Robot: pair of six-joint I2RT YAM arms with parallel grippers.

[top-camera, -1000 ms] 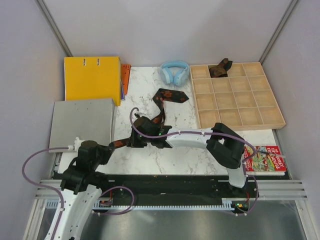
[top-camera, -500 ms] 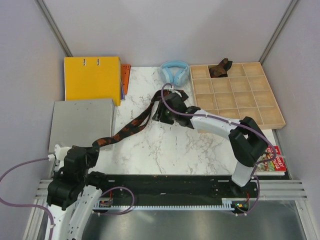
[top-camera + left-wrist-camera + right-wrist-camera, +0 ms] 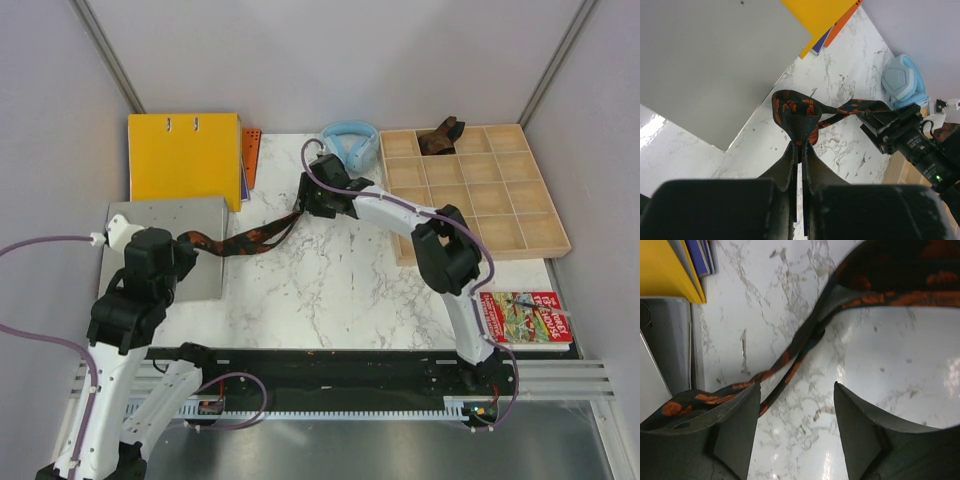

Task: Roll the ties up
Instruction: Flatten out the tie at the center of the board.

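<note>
The left jaws are clamped on the patterned tie [image 3: 250, 238], which is stretched across the desk [image 3: 330, 290] to the right jaws, spread apart. Bare marble is left in front. Two ties counted: the brown tie [image 3: 440, 138] is tucked in the tray [image 3: 500, 200].

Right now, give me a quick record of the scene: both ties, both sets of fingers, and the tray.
patterned tie: unrolled, stretched across the marble table between the two arms
brown tie: bundled in a far-row compartment of the tray
left fingers: shut on one end of the patterned tie
right fingers: apart, at the tie's other end
headphones: light blue, beside the tray
</note>
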